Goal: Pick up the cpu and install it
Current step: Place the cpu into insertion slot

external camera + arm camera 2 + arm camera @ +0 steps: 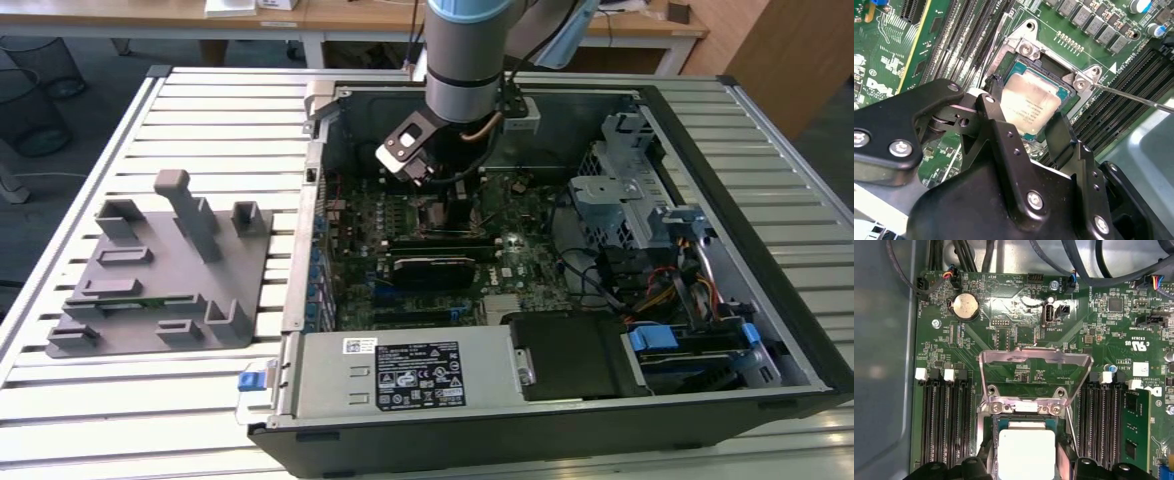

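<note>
The cpu (1030, 105) sits in the open CPU socket (1026, 49) on the motherboard (1019, 335), in the far half of the computer case (747, 180). The gripper (1026, 114) pinches two opposite edges of the cpu. The socket load plate (1034, 362) stands raised.

cpu (1029, 102) top — dull silver metal; socket frame (1035, 359) — shiny bare metal.
</note>
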{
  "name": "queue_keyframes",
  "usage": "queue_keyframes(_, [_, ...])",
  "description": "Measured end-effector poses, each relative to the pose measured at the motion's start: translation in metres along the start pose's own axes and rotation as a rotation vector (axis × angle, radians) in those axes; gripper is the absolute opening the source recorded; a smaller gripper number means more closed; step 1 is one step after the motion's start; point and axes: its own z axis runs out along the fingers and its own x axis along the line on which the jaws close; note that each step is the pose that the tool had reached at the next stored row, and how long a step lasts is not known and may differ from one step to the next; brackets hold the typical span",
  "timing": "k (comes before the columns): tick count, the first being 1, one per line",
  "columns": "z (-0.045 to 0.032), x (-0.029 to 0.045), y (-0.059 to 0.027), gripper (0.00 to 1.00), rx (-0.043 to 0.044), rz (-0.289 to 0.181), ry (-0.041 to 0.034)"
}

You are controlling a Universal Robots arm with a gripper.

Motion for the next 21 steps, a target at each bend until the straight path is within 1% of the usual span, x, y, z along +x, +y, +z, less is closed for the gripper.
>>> queue_keyframes(12, [-0.0003, 0.0022, 0.0001, 0.61, -0.0001, 0.000, 0.0003])
queue_keyframes(19, [-0.0132, 0.0020, 0.0002, 0.61, 0.0004, 0.000, -0.0001])
queue_keyframes(20, [-0.0147, 0.0020, 0.0003, 0.60, 0.0005, 0.000, -0.0002])
queue_keyframes(21, [-0.0159, 0.0019, 0.0003, 0.53, 0.0006, 0.000, -0.0002])
